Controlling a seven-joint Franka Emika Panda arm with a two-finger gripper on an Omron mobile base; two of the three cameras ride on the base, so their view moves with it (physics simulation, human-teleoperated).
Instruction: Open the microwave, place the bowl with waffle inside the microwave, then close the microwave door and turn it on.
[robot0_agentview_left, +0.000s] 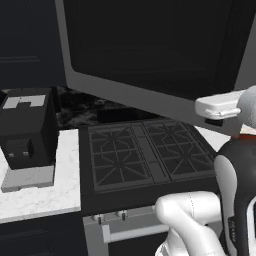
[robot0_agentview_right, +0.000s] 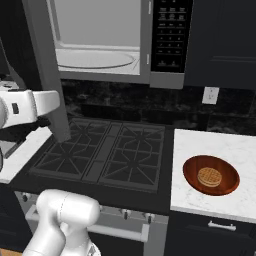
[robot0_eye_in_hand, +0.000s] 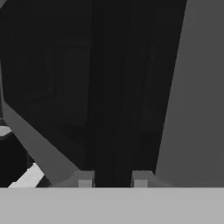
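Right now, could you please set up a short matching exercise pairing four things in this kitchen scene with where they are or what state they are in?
Things:
1. microwave door
2. bowl with waffle
3. coffee machine
4. turntable

Places or states:
A. on the white counter to the right of the stove
B. swung open over the stove
C. inside the microwave cavity
D. on the white counter to the left of the stove

Pairs: 1-B, 2-A, 3-D, 4-C
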